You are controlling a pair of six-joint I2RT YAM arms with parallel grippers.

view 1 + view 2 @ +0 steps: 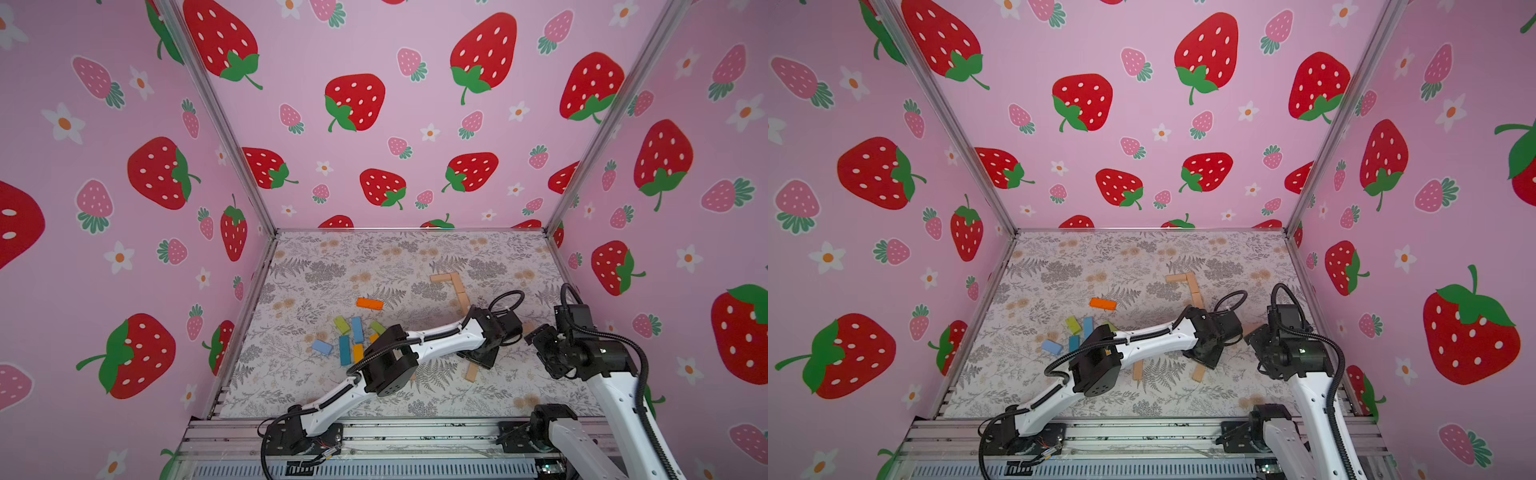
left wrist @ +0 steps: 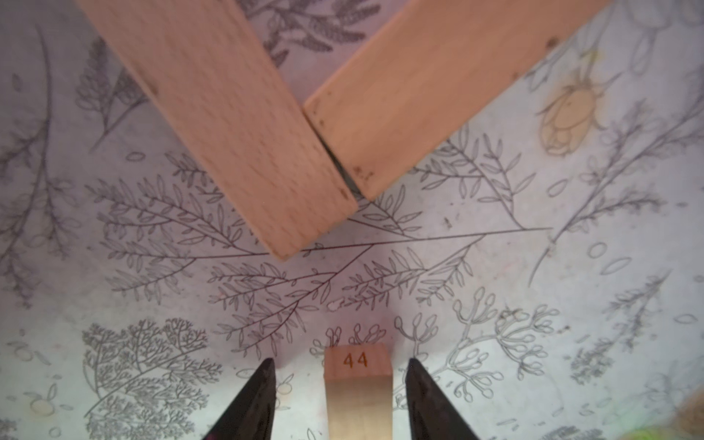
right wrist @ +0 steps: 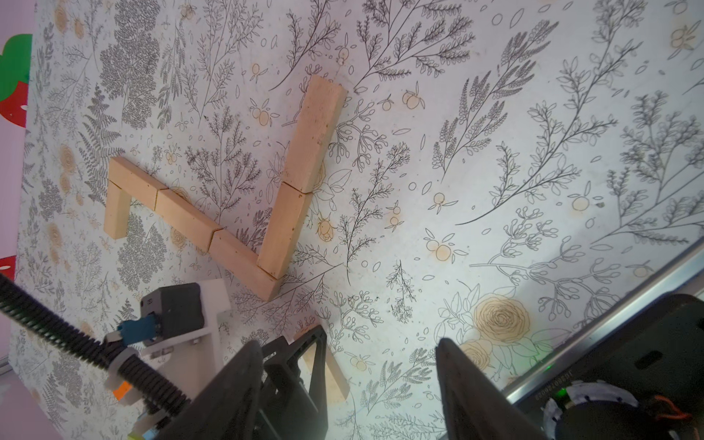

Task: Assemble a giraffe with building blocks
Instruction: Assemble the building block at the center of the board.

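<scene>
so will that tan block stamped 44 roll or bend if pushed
Probably neither: the tan block looks like solid wood with flat faces, so it should stay stiff and slide. Lying flat on the mat, it seems unlikely to tip.

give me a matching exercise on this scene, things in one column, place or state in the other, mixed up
Things:
1 orange block
2 block marked 44
3 right gripper
4 tan blocks

Place or state:
a open, empty
b between the open jaws of the left gripper, gaps either side
c laid end to end, two lines meeting in a V
d alone, apart from the coloured cluster

Pairs: 1-d, 2-b, 3-a, 4-c
</scene>
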